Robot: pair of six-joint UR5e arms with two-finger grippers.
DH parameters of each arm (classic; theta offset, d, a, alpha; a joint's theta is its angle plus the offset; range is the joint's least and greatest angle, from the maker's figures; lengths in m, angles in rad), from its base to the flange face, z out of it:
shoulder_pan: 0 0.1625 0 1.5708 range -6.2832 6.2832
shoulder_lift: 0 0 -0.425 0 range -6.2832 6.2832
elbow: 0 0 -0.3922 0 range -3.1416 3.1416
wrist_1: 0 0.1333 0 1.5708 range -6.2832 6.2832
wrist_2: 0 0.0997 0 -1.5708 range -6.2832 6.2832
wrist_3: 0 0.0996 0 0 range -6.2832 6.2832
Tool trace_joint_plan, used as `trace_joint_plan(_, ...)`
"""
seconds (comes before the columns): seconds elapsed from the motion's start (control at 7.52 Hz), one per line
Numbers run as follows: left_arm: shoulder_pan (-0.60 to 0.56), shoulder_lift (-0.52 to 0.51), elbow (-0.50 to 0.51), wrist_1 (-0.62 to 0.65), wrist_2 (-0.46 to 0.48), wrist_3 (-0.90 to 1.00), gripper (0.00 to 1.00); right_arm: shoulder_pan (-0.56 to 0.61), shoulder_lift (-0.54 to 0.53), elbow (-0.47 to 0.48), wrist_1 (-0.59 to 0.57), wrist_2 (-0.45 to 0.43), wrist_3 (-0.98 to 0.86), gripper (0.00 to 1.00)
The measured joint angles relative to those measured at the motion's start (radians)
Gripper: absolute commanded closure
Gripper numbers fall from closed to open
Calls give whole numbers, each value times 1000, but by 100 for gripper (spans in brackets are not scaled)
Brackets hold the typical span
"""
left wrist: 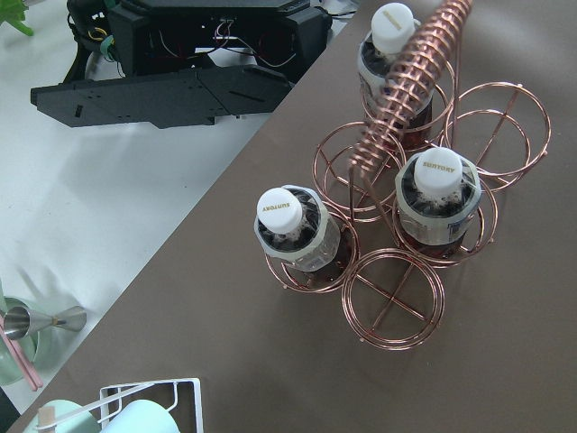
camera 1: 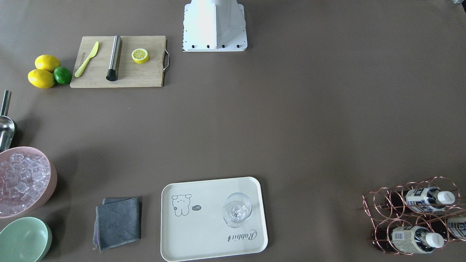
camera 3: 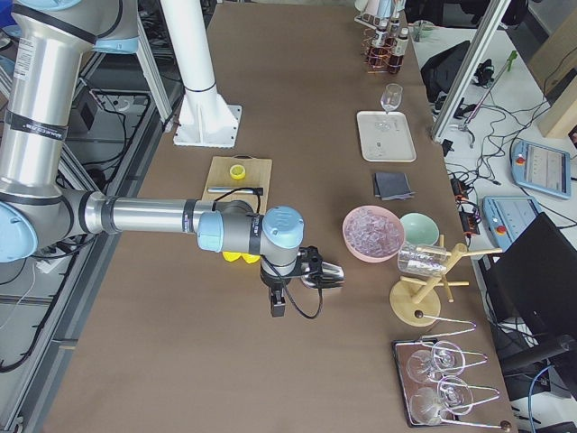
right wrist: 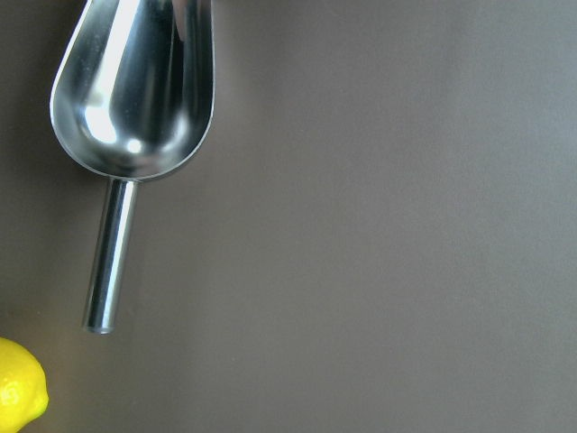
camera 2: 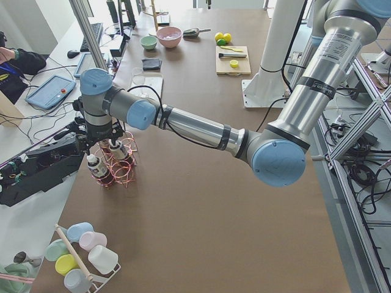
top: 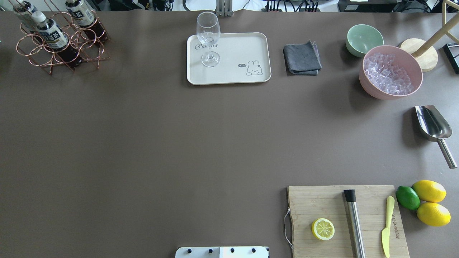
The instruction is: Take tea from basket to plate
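Note:
Three tea bottles with white caps stand in the copper wire basket, under its coiled handle. The basket sits at the far left corner of the table in the overhead view. My left gripper hangs just above the basket's bottles, wide open. The cream plate lies at the far middle and carries a stemmed glass. My right gripper hovers over a metal scoop; it is open.
A wooden cutting board holds a lemon half, a steel muddler and a yellow knife. Two lemons and a lime lie beside it. A pink bowl of ice, a mint-green bowl and a grey cloth stand right of the plate.

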Motion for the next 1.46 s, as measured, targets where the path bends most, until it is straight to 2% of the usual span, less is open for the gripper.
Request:
trace_joint_plan(0.53,7,-165,19,264,21,10,2,-1,2,-1,1,-1,1,1)
trace_joint_plan(0.8,31,-222,36,351,22,8,2,-1,2,0,1,-2,0,1)
trace_joint_plan(1.06,48,-289,99,377,13,123,2,-1,2,0,1,-2,0,1)
trace_joint_plan(1.46,75,-320,144,375,8,321,2,-1,2,-1,1,-2,0,1)
